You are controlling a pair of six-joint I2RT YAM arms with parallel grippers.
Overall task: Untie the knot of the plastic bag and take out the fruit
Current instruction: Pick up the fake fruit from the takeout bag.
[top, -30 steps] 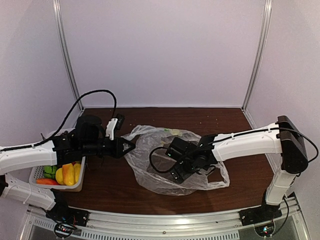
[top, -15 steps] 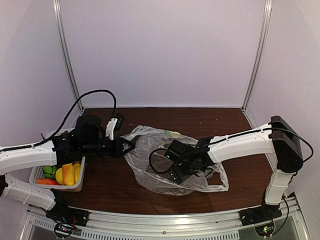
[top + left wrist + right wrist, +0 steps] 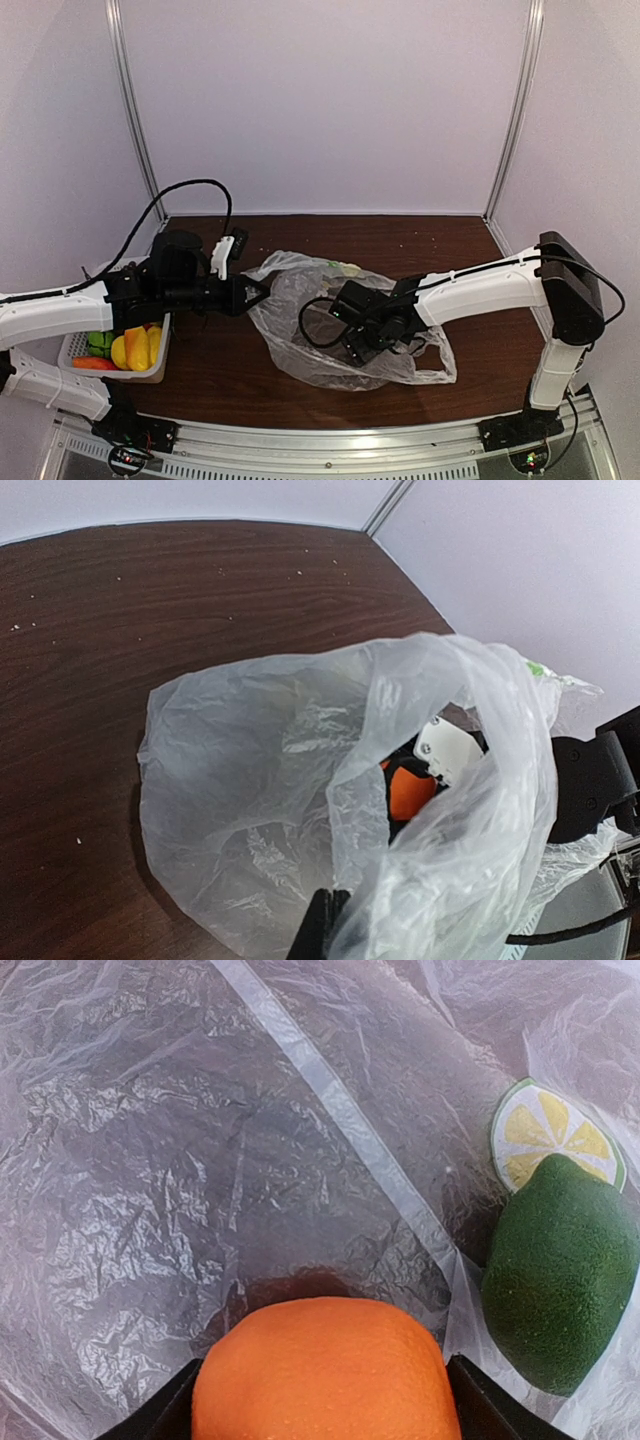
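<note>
The clear plastic bag lies on the brown table with its mouth open; no knot shows. My left gripper is shut on the bag's left rim and holds the mouth up. Reaching inside the bag, my right gripper has its two black fingers pressed on either side of an orange. The orange also shows through the mouth in the left wrist view. Beside it under the plastic lie a green avocado and a lime slice.
A white slotted basket stands at the table's left near edge under my left arm. It holds a yellow mango, green fruit and a red piece. Metal frame posts and white walls close in the back.
My right gripper has pushed a little further left into the bag and its jaws have closed in on the orange. The left gripper holds still on the rim.
</note>
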